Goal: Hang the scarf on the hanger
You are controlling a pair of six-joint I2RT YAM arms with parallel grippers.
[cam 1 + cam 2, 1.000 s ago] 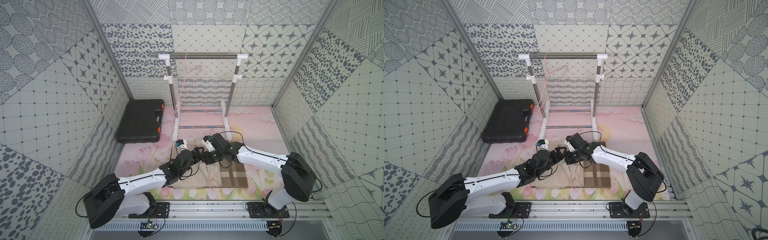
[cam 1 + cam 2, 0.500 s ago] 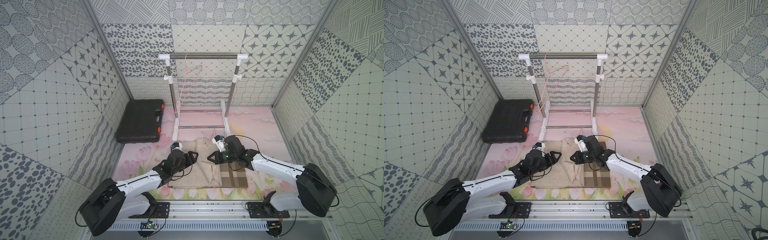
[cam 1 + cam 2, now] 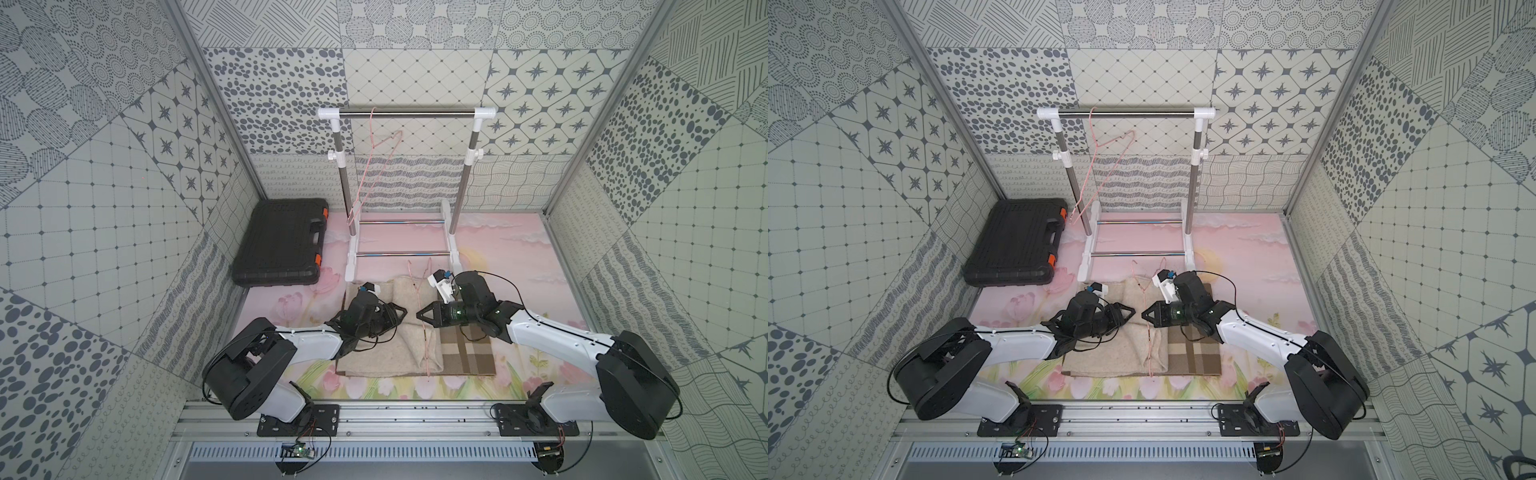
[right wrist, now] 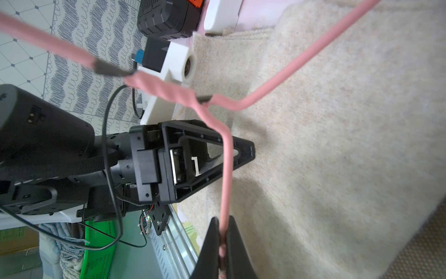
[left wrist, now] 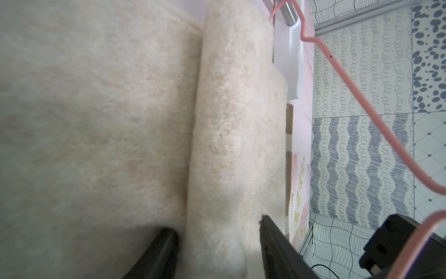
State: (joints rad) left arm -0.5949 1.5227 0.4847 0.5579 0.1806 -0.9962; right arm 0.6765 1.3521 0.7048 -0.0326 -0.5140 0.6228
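Note:
The beige scarf [image 3: 395, 345] [image 3: 1121, 345] lies folded on the floor mat, its plaid part [image 3: 467, 353] to the right. A raised fold of the scarf [image 5: 236, 120] runs between the fingers of my left gripper [image 5: 217, 222] [image 3: 402, 311], which stand a little apart on either side of it. My right gripper [image 4: 223, 222] [image 3: 419, 312] is shut on the wire of a pink hanger [image 4: 226, 169] [image 3: 426, 353]. That hanger stands tilted over the scarf, its hook toward the rack. The two grippers face each other tip to tip, a short gap between them.
A clothes rack [image 3: 407, 112] stands at the back, its white base [image 3: 353, 257] just behind the scarf. A second pink hanger [image 3: 370, 166] hangs from its bar. A black case [image 3: 278, 245] lies at the back left. Patterned walls close three sides.
The left gripper has come down over the scarf, the right one rising a little with the hanger. The left jaws have narrowed around the fold.

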